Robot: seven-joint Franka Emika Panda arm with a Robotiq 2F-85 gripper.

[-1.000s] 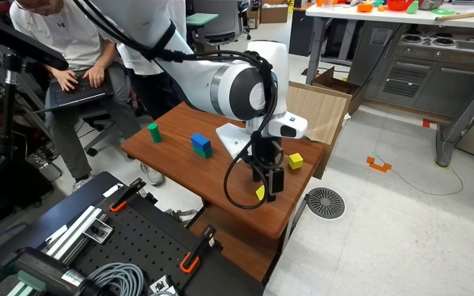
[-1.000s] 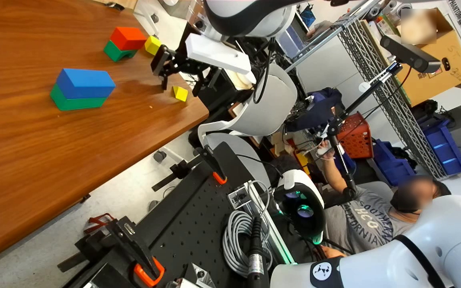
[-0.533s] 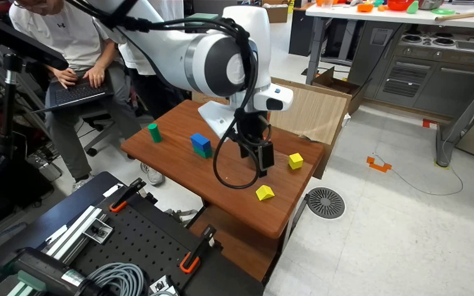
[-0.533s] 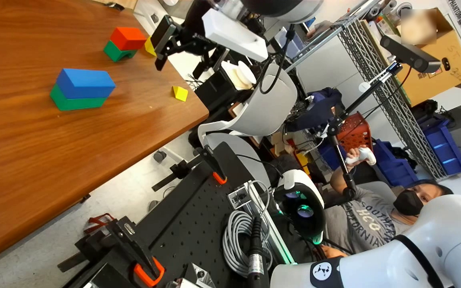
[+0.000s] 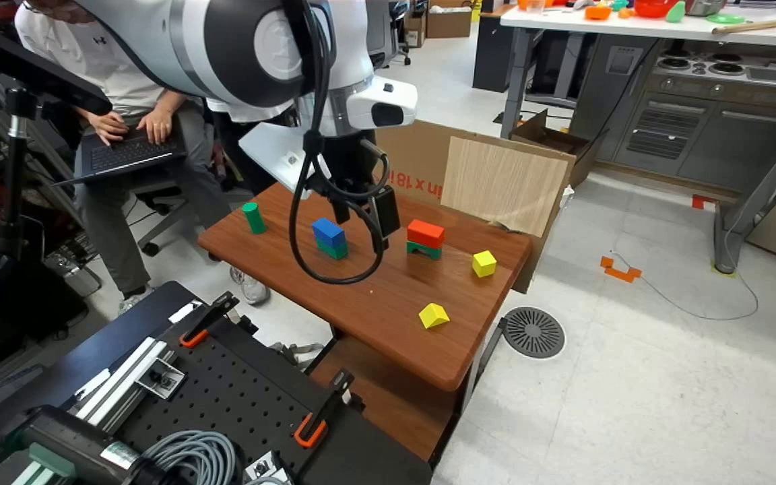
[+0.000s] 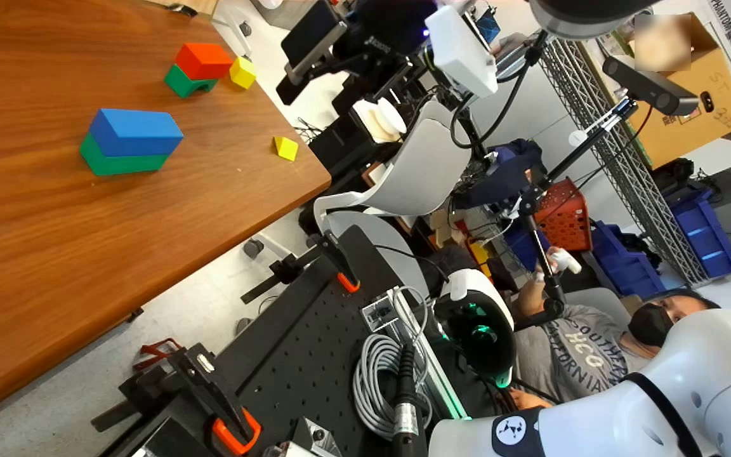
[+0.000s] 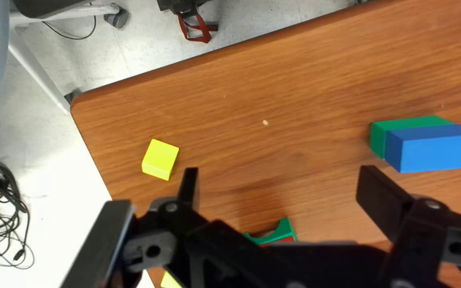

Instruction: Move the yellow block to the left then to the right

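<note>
At the front of an exterior view, a clamp (image 5: 325,405) sits on the rim of a black bench (image 5: 226,380), presumably to hold it steady. Beyond, on the table (image 5: 361,311), a yellow wedge (image 5: 433,316) lies near the close corner, and behind it a yellow cube (image 5: 484,263) rests flat by the side edge. Either could be the task's block; the cube seems likelier from its shape, but I cannot tell for sure. Both sit apart from their neighbours, which should leave room for a grip. Over the table hangs the gripper (image 7: 277,175), fingers (image 7: 380,198) parted wide and nothing between them, high enough, it seems, to clear what is stacked below: a blue block (image 5: 329,232) on a green slab (image 5: 333,251), and a red block (image 5: 426,233) on a green arch (image 5: 434,253) whose top must be flat enough to seat it. Farther, a cylinder (image 5: 253,218) stands on end, so it should not roll.
</note>
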